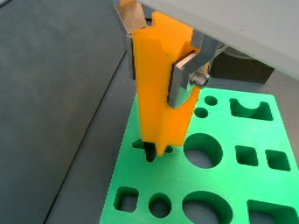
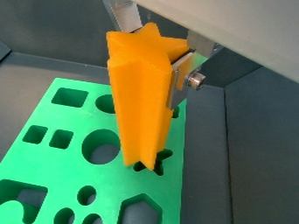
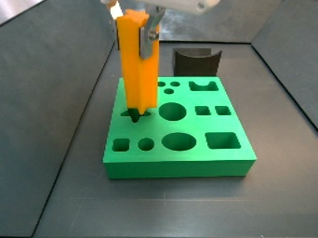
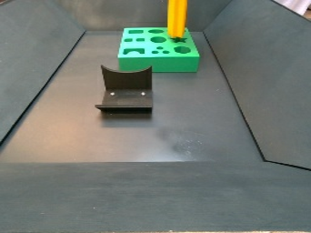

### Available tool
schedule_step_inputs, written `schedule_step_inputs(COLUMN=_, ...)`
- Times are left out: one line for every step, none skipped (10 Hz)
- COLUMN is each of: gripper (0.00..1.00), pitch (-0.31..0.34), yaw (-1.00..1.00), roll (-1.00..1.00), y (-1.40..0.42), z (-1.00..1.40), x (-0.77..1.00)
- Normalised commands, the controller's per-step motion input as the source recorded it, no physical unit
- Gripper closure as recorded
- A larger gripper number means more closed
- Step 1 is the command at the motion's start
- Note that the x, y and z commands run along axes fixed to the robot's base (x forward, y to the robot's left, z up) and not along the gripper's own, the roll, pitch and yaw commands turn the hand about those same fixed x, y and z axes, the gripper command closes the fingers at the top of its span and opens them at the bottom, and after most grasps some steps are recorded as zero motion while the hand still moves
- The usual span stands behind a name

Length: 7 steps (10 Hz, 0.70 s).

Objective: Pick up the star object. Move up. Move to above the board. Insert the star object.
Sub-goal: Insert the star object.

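Note:
The star object [image 1: 162,83] is a tall bright-orange ridged prism, held upright. My gripper [image 1: 158,52] is shut on its upper part; a silver finger plate [image 1: 184,79] presses one side. It also shows in the other wrist view [image 2: 140,96] with the gripper [image 2: 146,66]. Its lower end hovers just above the star-shaped hole [image 1: 155,150] at the edge of the green board [image 1: 233,188]. In a side view the star object [image 3: 136,65] hangs from the gripper just above the board [image 3: 187,153]. In the far side view the star object [image 4: 177,18] is held just above the board [image 4: 155,50].
A dark curved block [image 3: 196,61] stands just behind the board; in a side view it [image 4: 125,89] lies on the dark floor well apart. The bin's dark sloping walls [image 4: 43,82] surround the floor. The board has several other holes, circles and squares [image 1: 201,150].

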Motion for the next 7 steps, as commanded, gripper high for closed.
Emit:
schedule_step_inputs(gripper=1.00, pitch=0.000, yaw=-0.11, roll=0.03, y=0.00, z=-0.28, x=0.00)
schedule_step_inputs(gripper=1.00, pitch=0.000, yaw=-0.22, roll=0.12, y=0.00, z=-0.39, x=-0.06)
schedule_step_inputs(gripper=1.00, pitch=0.000, yaw=-0.05, roll=0.00, y=0.00, z=-0.08, x=0.03)
schedule_step_inputs(gripper=1.00, pitch=0.000, yaw=-0.01, roll=0.00, y=0.00, z=-0.05, x=0.00)
schedule_step_inputs(gripper=1.00, pitch=0.000, yaw=0.00, roll=-0.01, y=0.00, z=-0.04, x=0.00)
schedule_step_inputs(gripper=1.00, pitch=0.000, yaw=0.00, roll=-0.03, y=-0.03, z=-0.07, x=0.00)
schedule_step_inputs(gripper=1.00, pitch=0.000, yaw=0.00, roll=-0.01, y=-0.03, z=-0.07, x=0.00)
